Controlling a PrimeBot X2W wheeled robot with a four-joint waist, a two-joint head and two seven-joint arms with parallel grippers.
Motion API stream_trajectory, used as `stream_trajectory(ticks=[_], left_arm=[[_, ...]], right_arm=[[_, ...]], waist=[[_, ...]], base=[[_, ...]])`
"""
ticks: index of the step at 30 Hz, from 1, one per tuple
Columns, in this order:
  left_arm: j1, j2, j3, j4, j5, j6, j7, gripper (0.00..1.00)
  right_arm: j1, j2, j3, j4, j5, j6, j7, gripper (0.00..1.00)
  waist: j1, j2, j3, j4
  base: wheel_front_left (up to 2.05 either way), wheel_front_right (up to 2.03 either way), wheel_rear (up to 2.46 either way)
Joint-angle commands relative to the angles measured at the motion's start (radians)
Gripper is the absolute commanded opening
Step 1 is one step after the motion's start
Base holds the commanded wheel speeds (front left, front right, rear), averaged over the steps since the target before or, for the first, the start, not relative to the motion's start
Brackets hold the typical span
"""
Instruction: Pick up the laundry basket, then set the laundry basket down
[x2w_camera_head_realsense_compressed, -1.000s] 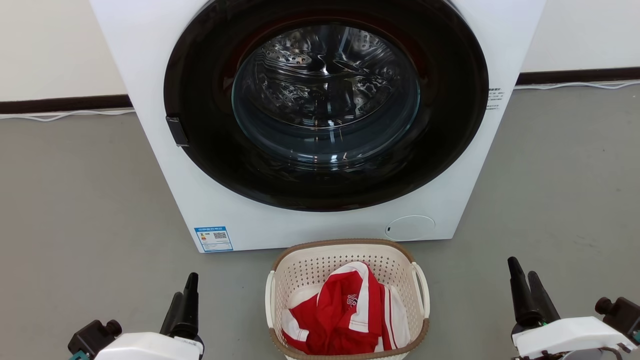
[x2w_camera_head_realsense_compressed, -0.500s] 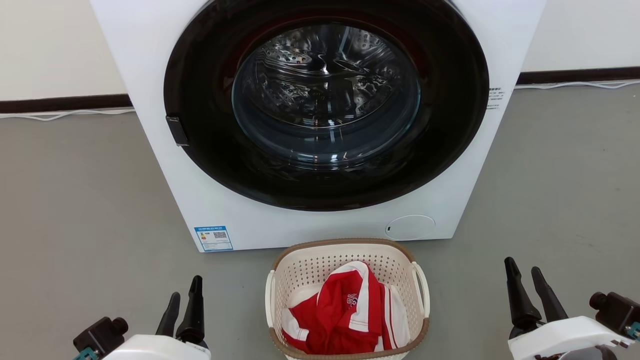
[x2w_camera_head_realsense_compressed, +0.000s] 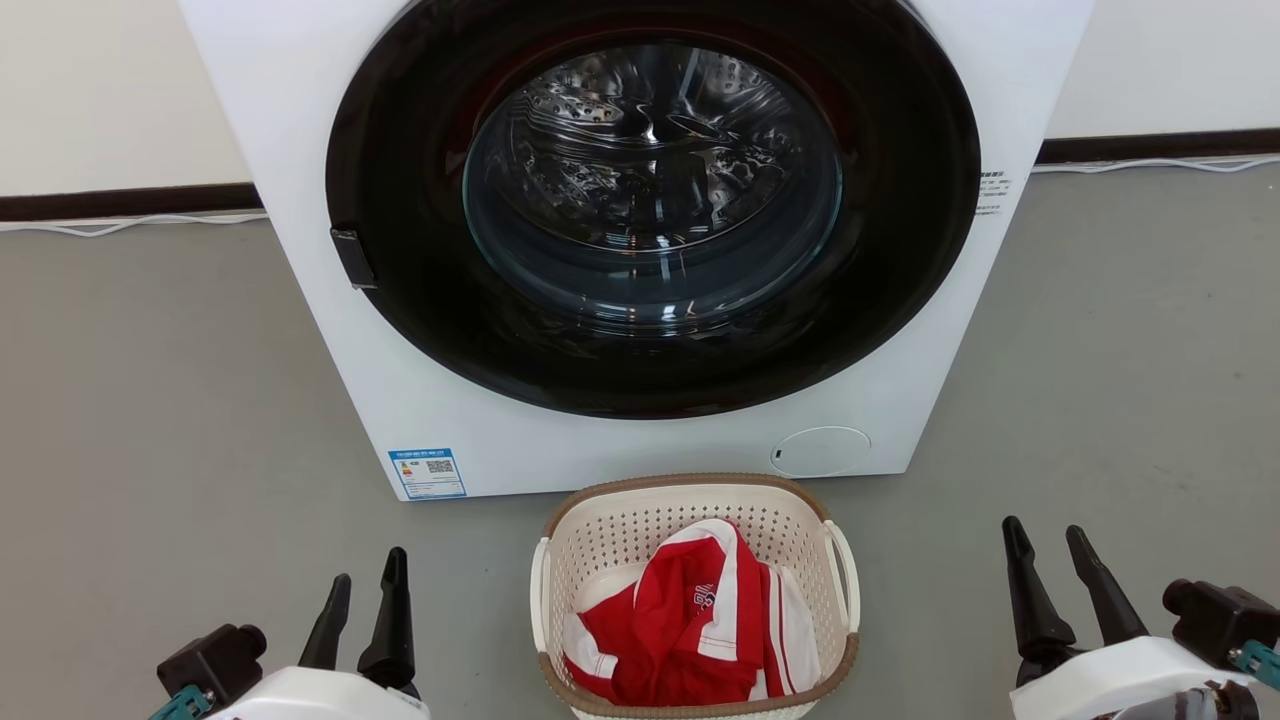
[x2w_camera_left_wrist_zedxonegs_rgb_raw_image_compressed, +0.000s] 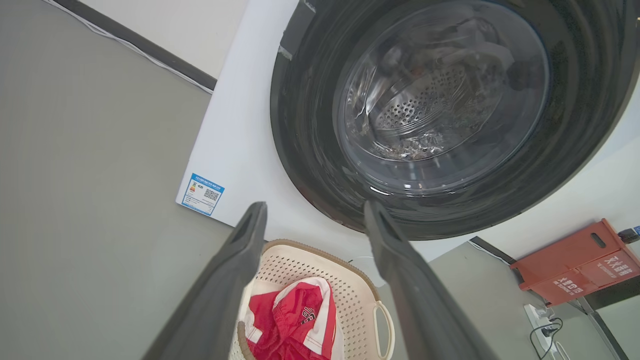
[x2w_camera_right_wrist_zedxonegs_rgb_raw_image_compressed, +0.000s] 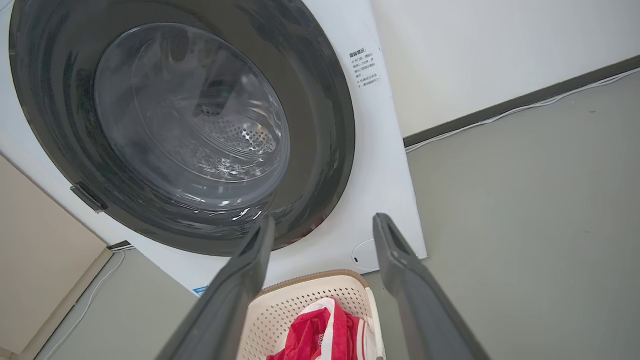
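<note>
Looks like a laundry room: front-load washing machine (x2w_camera_head_realsense_compressed: 640, 240) on bare grey floor (x2w_camera_head_realsense_compressed: 150, 400), basket of clothes (x2w_camera_head_realsense_compressed: 695, 600) in front.

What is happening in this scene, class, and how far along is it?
A two-armed robot faces a basket that sits on the grey floor in front of a washer, with a red-and-white shirt inside it. The left claw and right claw hang open, one on each side of the basket, touching nothing. The lift has not yet begun.
</note>
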Motion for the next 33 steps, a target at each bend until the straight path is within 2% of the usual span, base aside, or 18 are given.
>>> stream_trajectory(ticks=[1, 33], left_arm=[[-0.027, 0.01, 0.017, -0.032, 0.029, 0.007, -0.014, 1.0], [-0.019, 0.014, -0.007, -0.037, 0.381, 0.033, -0.11, 1.0]], right_arm=[[-0.044, -0.022, 0.021, -0.02, -0.036, 0.005, -0.019, 1.0], [-0.032, -0.04, 0.056, -0.017, -0.451, 0.007, -0.115, 1.0]], waist=[[0.0, 0.0, 0.0, 0.0], [0.0, 0.0, 0.006, 0.007]], base=[[0.0, 0.0, 0.0], [0.0, 0.0, 0.0]])
